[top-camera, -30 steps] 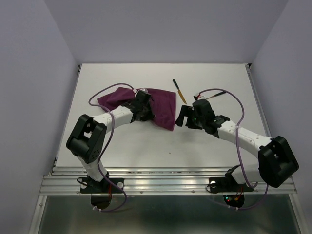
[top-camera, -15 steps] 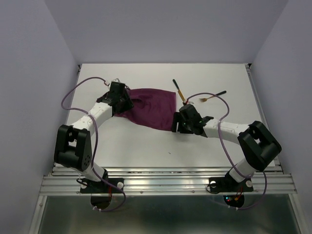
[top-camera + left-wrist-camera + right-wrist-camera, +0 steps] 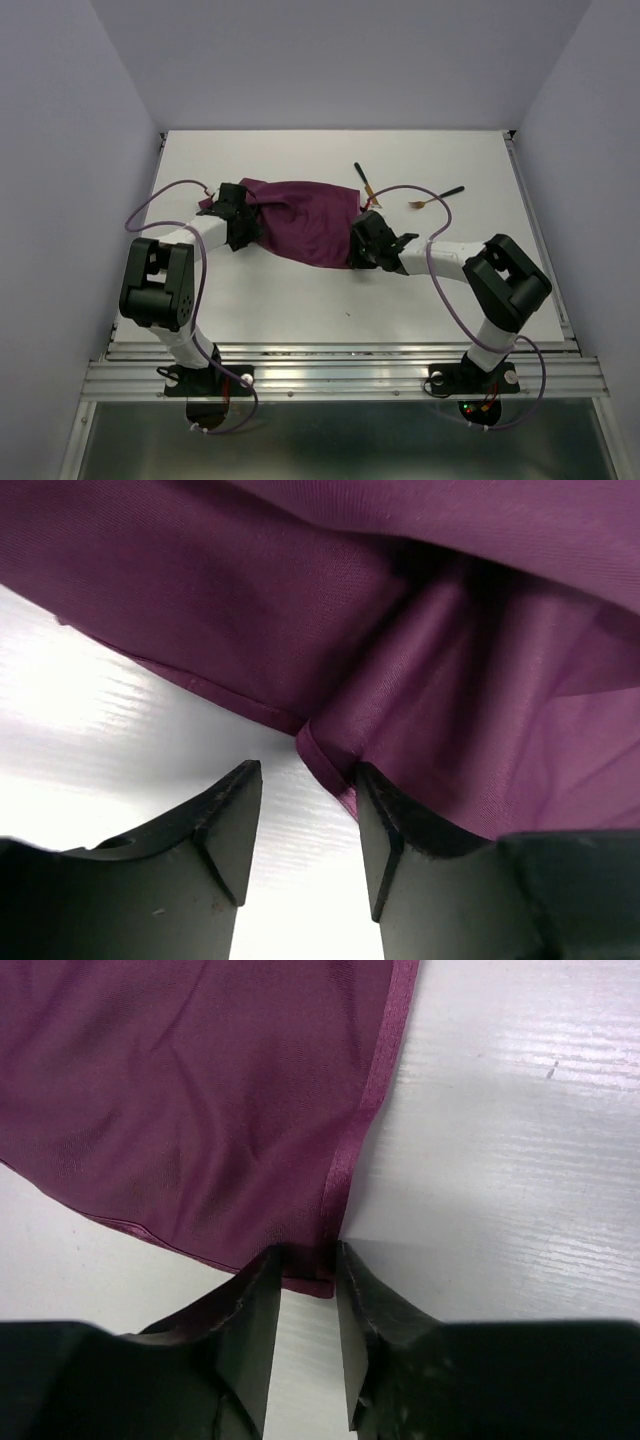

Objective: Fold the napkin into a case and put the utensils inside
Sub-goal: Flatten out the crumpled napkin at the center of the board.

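Standing by, I saw the right fingers [image 3: 235,1340] nearly together astride a corner of the napkin [image 3: 200,1110], liable to slip off its hem; the left fingers [image 3: 225,820] gaped.

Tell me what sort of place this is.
Most likely a robotics lab test cell. A left arm and a right arm are bolted to a metal rail at a white table's near edge, plain pale walls box it in, and a napkin, a knife and a second utensil lie on it.
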`<state>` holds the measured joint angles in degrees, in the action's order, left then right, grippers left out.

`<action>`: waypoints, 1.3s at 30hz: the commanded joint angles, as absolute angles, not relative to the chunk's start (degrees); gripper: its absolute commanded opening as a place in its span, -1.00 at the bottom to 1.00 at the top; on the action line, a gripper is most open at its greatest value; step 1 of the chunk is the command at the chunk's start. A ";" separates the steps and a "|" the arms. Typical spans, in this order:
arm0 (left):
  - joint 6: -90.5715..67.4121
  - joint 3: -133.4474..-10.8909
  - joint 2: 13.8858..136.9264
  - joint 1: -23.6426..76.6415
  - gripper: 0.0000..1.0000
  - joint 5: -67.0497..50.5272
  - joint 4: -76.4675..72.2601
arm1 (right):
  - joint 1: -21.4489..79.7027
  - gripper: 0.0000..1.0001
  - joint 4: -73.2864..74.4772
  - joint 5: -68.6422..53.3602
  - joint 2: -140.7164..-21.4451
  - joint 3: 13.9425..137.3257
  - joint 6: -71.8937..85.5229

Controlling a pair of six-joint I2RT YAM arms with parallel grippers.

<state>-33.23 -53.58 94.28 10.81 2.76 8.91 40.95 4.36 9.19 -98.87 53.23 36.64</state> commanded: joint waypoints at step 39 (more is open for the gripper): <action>-17.84 -74.48 73.33 10.90 -0.19 -14.06 22.85 | 34.28 -0.99 8.00 23.56 -73.14 68.94 29.08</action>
